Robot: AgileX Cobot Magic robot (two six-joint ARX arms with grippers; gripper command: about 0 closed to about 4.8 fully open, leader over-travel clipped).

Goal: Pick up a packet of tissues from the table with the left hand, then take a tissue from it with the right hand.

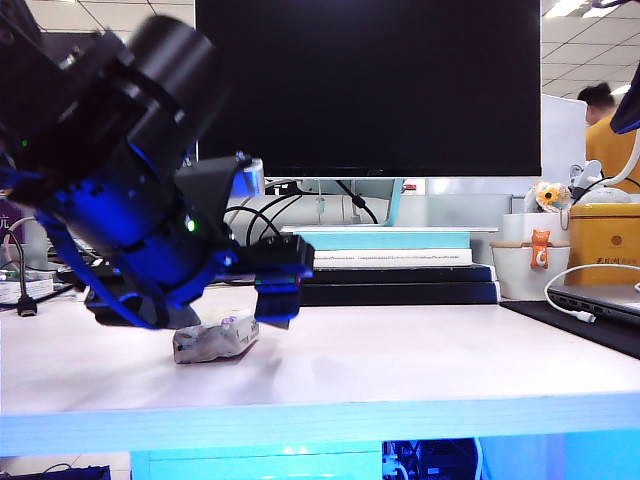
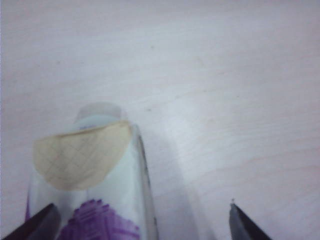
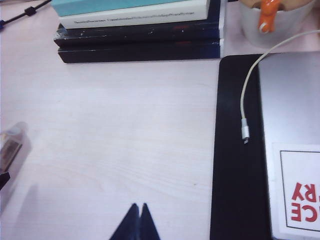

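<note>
Left gripper (image 2: pixel 140 222) jaws wide; right gripper (image 3: pixel 139 212) closed.

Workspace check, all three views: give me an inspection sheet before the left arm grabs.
Surface: pale wood-grain table, bare in the middle.
Job's things: clear-plastic, purple-printed packet of tissues lying flat; no loose tissue seen.
Clutter: stacked books, white mug with orange figure, grey laptop on black mat.
Grippers: left gripper open, one jaw on each side of the packet; right gripper shut over bare table.
Cables: white cable across the mat and laptop.
Surroundings: black monitor, a person behind on the right.
</note>
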